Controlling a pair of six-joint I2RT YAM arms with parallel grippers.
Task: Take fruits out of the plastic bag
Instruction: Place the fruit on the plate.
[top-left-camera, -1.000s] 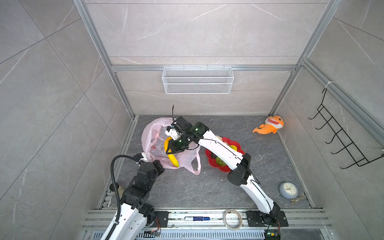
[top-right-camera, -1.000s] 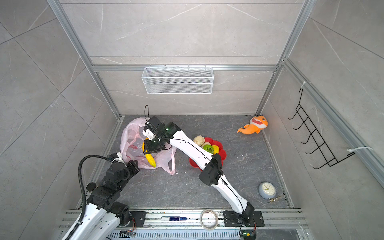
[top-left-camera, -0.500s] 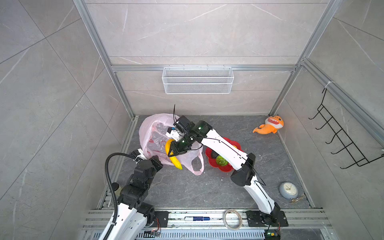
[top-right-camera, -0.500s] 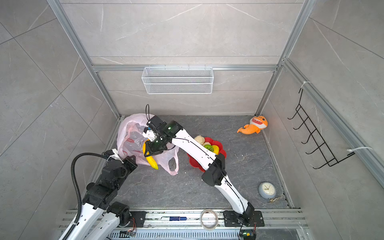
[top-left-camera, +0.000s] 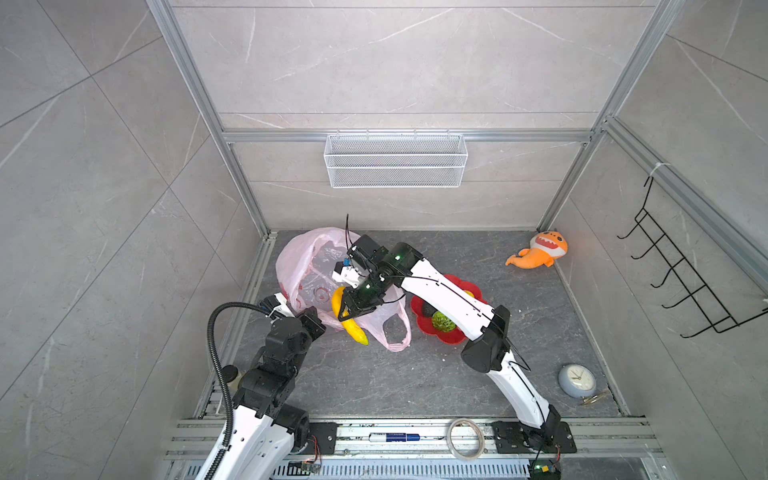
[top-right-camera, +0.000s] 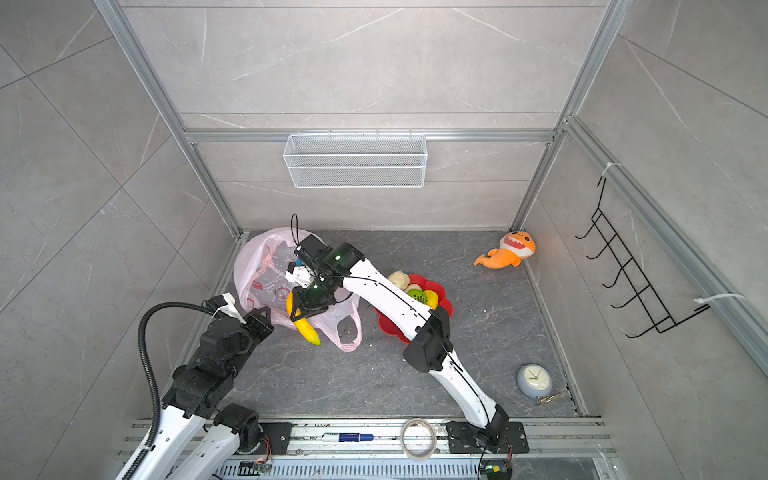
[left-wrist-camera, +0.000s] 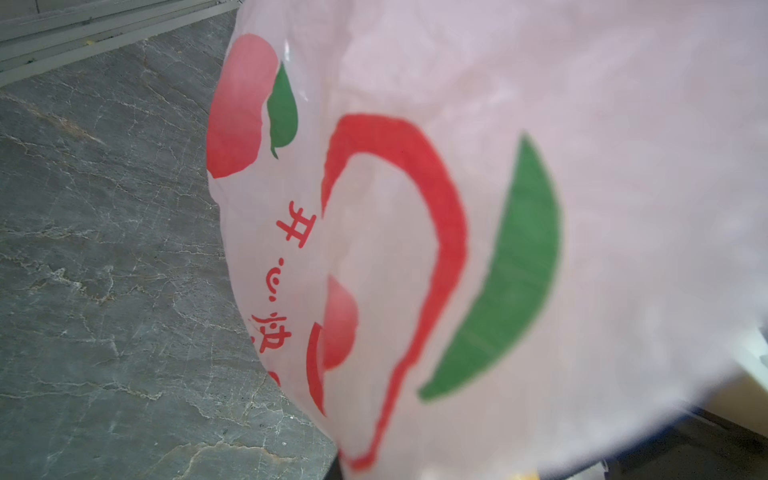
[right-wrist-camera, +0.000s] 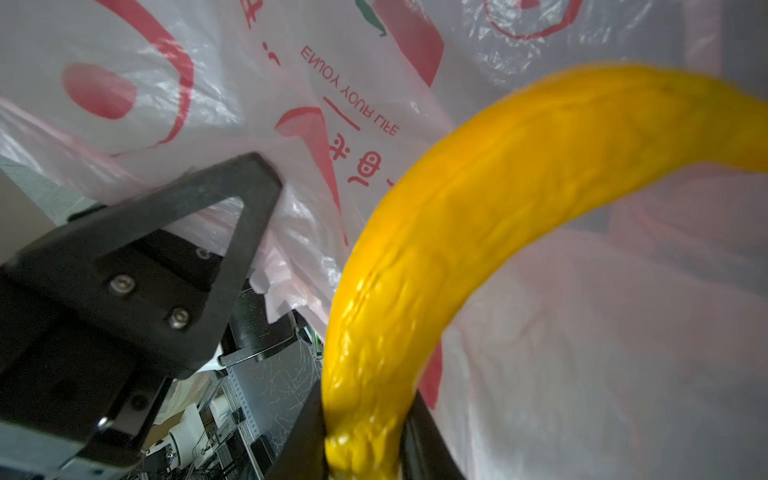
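Right hand (top-left-camera: 344, 314) around banana (top-left-camera: 356, 332) — bag (top-left-camera: 297, 266) alongside

One plastic bag (top-left-camera: 299, 266), one banana (top-left-camera: 356, 330), one plate (top-left-camera: 419, 325), one clock (top-left-camera: 577, 380)

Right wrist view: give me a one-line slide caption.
Right gripper holds the yellow banana in front of the printed pink plastic bag.

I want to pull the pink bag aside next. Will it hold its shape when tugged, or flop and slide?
Probably floppy: the bag is thin, creased film, and its handle hangs slack in the air. Likely very light, so it may drag along with the banana. Its glossy surface looks slippery.
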